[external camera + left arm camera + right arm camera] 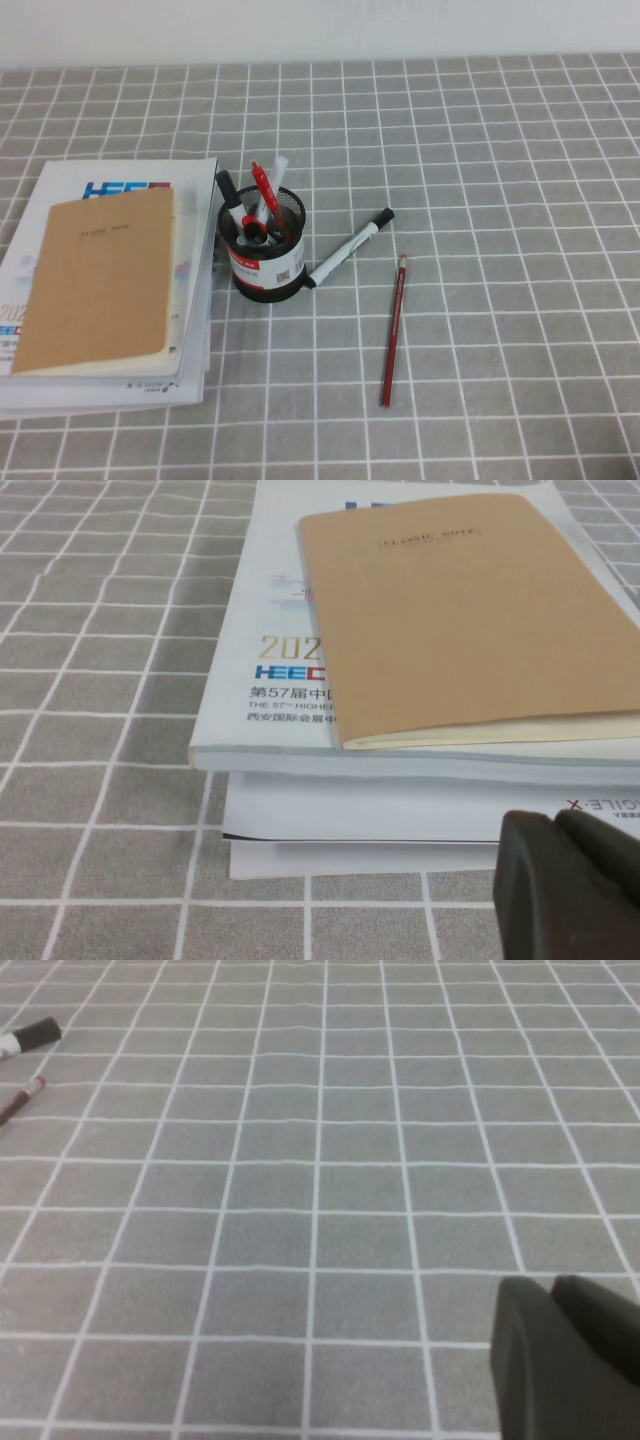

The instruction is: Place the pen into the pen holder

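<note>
Already inside the pen holder (268, 262): the pen (262, 183), red end poking up over the rim, leaning a little. Looks like job done. Seems light, hard and stiff, not bendy, with a smooth side that might slip. Best to grab across the thick middle, not by the clip or the thin tip, if ever picked up again. Squeezed in beside it, a black-capped marker (227, 187) and some other white and black bits, too jumbled to tell apart. Not much room left in there. Just outside, lying flat beside the cup, a white marker (350, 248) with a black cap. A bit farther out, flat on the checked tablecloth (500, 150), a long thin red pencil (394, 330). Touching nothing. On the cup's other side, close by, a stack of books (195, 300) with a brown notebook (100, 280) on top. Nothing over the cup's mouth. Down by the near edge of the books, the left gripper (557, 825), pinched together with nothing in it. Over bare cloth, well apart from the marker and pencil, the right gripper (550, 1290), also squeezed tight and empty.
</note>
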Available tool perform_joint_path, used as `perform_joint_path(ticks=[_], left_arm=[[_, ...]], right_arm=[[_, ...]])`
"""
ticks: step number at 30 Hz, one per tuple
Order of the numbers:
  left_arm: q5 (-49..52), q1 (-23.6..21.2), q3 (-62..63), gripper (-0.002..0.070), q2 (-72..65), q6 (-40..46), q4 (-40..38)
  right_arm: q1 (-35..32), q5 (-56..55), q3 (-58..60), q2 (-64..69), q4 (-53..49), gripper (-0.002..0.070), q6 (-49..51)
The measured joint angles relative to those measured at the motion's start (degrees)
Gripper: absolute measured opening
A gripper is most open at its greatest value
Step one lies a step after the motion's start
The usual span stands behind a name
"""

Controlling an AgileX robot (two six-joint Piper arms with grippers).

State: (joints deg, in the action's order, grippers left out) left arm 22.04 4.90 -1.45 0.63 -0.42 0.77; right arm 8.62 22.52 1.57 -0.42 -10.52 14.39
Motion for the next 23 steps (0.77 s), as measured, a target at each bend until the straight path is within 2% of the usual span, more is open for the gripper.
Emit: perform_joint_path(ticks=[23], left_arm=[[0.0,0.0,0.0,-0.0005,0.0,0.0,0.0]], right_arm=[[-0.08,0.73,0.0,0.0,2.08,-0.0013,-3.5]])
